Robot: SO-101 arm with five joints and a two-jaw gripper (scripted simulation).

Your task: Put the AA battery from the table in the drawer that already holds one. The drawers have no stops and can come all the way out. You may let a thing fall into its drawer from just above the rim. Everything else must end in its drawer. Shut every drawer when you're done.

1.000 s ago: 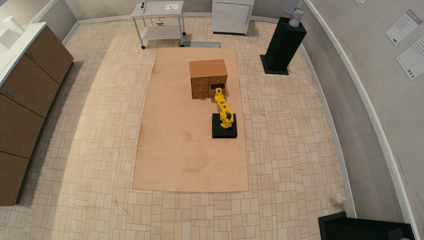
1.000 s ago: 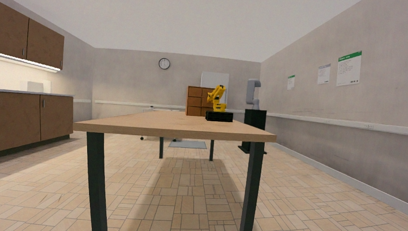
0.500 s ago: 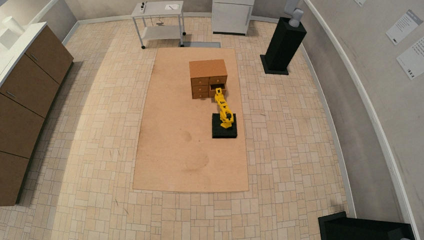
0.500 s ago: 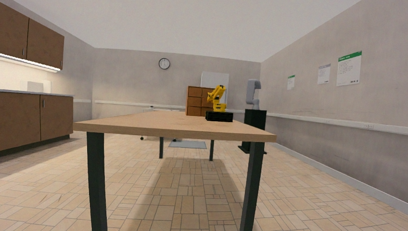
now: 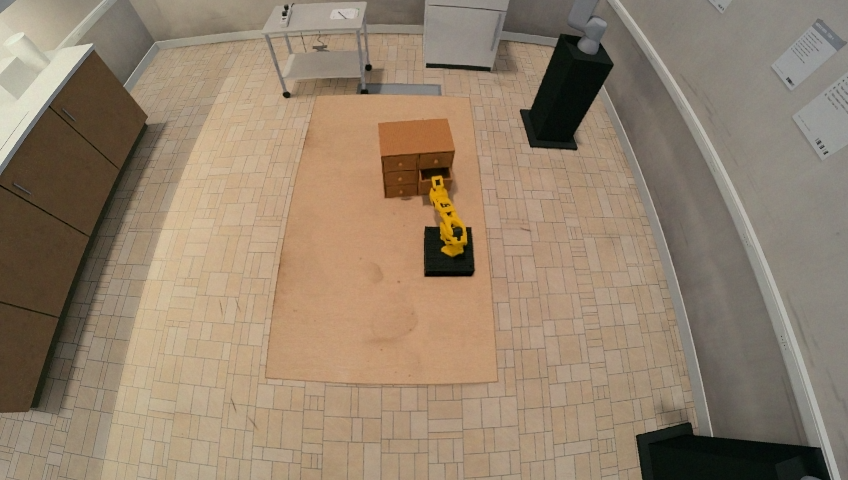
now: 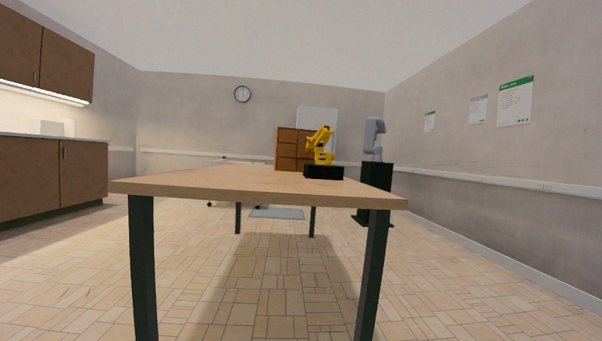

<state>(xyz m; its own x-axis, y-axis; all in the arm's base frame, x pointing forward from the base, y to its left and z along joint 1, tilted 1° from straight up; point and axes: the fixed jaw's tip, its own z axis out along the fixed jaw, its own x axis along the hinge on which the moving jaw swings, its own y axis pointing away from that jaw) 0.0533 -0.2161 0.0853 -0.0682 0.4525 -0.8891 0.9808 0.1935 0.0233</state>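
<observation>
A small brown chest of drawers (image 5: 415, 136) (image 6: 287, 148) stands on the wooden table (image 5: 357, 297) (image 6: 253, 181), with two columns of three drawers. The right middle drawer (image 5: 435, 173) is pulled partly out; the others look shut. My yellow arm reaches from its black base (image 5: 449, 261) (image 6: 323, 172) to that drawer. My gripper (image 5: 436, 180) (image 6: 310, 145) is at the drawer's front edge with its fingers narrow, and I see nothing between them. A small dark thing (image 5: 406, 198) lies on the table just in front of the left column; it is too small to name. The drawer's contents are hidden.
The chest stands at the table's far end. On the floor beyond the table are a white cart (image 5: 318, 44), a white cabinet (image 5: 464, 32) and a black pedestal with a grey arm (image 5: 565, 89) (image 6: 373, 168). Brown cabinets (image 5: 53, 178) line the left wall.
</observation>
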